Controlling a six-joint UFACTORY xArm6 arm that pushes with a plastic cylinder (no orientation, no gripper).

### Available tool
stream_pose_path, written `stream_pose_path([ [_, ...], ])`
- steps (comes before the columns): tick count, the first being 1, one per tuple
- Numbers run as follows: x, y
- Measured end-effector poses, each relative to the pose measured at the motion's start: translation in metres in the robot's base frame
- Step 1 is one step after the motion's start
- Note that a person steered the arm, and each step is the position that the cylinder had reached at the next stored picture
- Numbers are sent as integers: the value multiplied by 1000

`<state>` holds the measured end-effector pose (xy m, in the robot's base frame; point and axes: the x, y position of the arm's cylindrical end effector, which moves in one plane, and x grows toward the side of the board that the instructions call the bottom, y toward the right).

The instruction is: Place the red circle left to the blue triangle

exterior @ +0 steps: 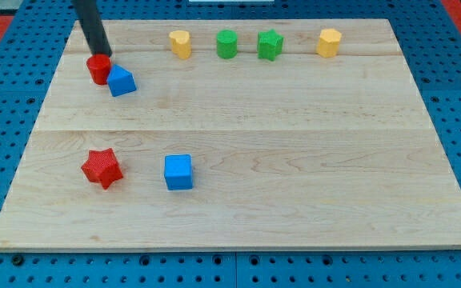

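The red circle sits near the board's upper left, touching the left side of the blue triangle. My dark rod comes down from the view's top, and my tip rests at the red circle's upper edge, just above and left of the blue triangle.
Along the view's top stand a yellow block, a green round block, a green star and a yellow hexagon-like block. A red star and a blue cube lie at the lower left. The wooden board has blue pegboard around it.
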<state>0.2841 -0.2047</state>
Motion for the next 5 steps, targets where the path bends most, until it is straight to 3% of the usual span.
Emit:
stream_pose_path([
  [3, 51, 2],
  [4, 95, -38],
  [5, 113, -47],
])
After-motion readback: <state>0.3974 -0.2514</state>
